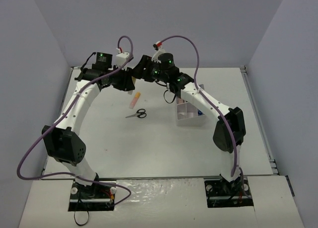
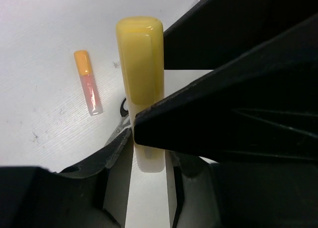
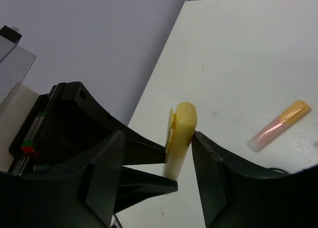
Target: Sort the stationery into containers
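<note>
Left claw (image 2: 149,163) is pinching the pale lower end of a yellow plastic highlighter pen (image 2: 140,79), holding it in the air above the white surface (image 1: 149,148) with the capped end sticking out past the fingertips. Right claw (image 3: 159,143) sits across from it, spread, with one black finger on either side of the pen's barrel. From its own camera, the right-hand finger looks to be touching or nearly touching the cap, while the other stands off with a gap. The pen's length runs crosswise to the line those fingers close along, so I'd judge a plain squeeze will catch it, after which the left arm must let go. Below and beyond, an orange-capped pink highlighter (image 2: 88,84) lies flat on the surface, with a pair of black-handled scissors (image 1: 137,114) just beside it. Farther off stands the white divided plastic organiser tray (image 1: 188,121), nearer the right arm than the left.
</note>
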You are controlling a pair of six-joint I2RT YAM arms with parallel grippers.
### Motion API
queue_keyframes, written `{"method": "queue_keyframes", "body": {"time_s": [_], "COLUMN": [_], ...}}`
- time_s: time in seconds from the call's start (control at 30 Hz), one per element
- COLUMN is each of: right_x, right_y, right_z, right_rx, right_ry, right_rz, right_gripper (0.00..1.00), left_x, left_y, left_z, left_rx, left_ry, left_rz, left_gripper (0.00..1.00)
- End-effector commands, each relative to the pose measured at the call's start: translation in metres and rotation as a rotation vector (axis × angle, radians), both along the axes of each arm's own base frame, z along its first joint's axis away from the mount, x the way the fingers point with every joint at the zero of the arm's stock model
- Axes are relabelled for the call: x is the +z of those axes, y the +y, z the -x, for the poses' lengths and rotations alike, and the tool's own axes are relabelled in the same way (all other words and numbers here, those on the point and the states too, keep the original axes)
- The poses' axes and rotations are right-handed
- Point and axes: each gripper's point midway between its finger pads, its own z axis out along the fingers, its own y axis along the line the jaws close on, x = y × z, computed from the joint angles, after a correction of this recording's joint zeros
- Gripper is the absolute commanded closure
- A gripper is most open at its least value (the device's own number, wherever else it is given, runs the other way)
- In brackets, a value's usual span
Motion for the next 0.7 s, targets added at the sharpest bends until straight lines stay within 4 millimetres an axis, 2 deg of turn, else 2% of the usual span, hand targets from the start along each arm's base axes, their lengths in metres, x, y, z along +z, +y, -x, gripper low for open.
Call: {"method": "queue_keyframes", "body": {"time_s": [0.0,0.1,0.13,0.2,0.3,0.4,0.43,0.47,0.5,0.53,0.57,0.67], "right_x": [0.018,0.010,0.010,0.014,0.016,0.019,0.021,0.023,0.026,0.029,0.033,0.039], "right_y": [0.020,0.025,0.024,0.020,0.017,0.012,0.009,0.005,-0.001,-0.008,-0.021,-0.080], "right_z": [0.006,0.005,0.004,0.001,-0.002,-0.004,-0.004,-0.005,-0.007,-0.010,-0.009,-0.026], "right_rx": [0.066,0.074,0.062,0.043,0.037,0.031,0.028,0.022,0.010,-0.007,-0.027,-0.193], "right_ry": [-0.008,0.006,0.002,-0.011,-0.021,-0.026,-0.032,-0.042,-0.057,-0.074,-0.109,-0.230], "right_rz": [-0.131,-0.131,-0.127,-0.127,-0.122,-0.121,-0.120,-0.117,-0.111,-0.098,-0.057,0.139], "right_gripper": [0.52,0.62,0.69,0.80,0.86,1.00,1.00,1.00,1.00,1.00,1.00,1.00], "left_x": [0.043,0.043,0.042,0.040,0.038,0.037,0.035,0.034,0.031,0.030,0.029,0.026], "left_y": [-0.015,-0.018,-0.018,-0.018,-0.017,-0.016,-0.015,-0.014,-0.012,-0.010,-0.009,-0.005], "left_z": [0.003,0.006,0.006,0.008,0.009,0.008,0.007,0.006,0.004,0.003,0.003,0.001], "left_rx": [-0.057,-0.074,-0.075,-0.076,-0.092,-0.091,-0.079,-0.066,-0.051,-0.040,-0.017,0.008], "left_ry": [-0.122,-0.121,-0.119,-0.112,-0.124,-0.121,-0.113,-0.105,-0.099,-0.096,-0.083,-0.073], "left_rz": [0.046,0.051,0.052,0.051,0.034,0.029,0.025,0.018,0.009,0.002,0.008,-0.008], "left_gripper": [1.00,1.00,1.00,1.00,1.00,0.98,0.75,0.46,0.08,0.03,0.03,0.03]}}
